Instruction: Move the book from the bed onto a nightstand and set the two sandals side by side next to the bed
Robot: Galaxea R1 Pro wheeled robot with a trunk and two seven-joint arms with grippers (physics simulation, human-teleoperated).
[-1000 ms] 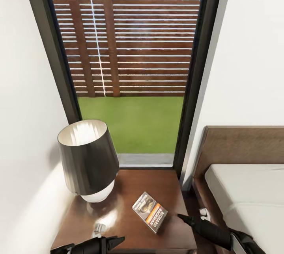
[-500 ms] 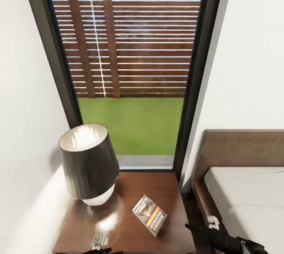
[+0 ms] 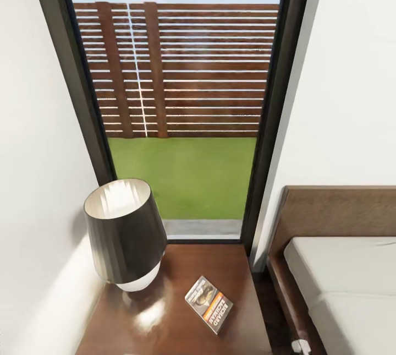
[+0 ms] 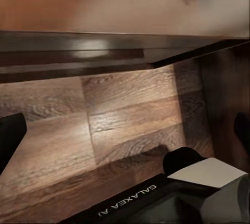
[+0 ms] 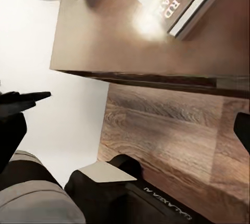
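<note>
Looking down, we see the book (image 3: 209,304) flat on the nightstand counter (image 3: 165,322), beside the lamp (image 3: 125,234), with the bed (image 3: 341,283) to its right. Both hands, visible at the lower edge 1.0 s ago, have dropped out of the head view. The right hand (image 5: 130,114), fingers spread apart, hangs below the counter edge; so does the left hand (image 4: 125,135), likewise apart, over the plank floor (image 4: 130,120).
</note>
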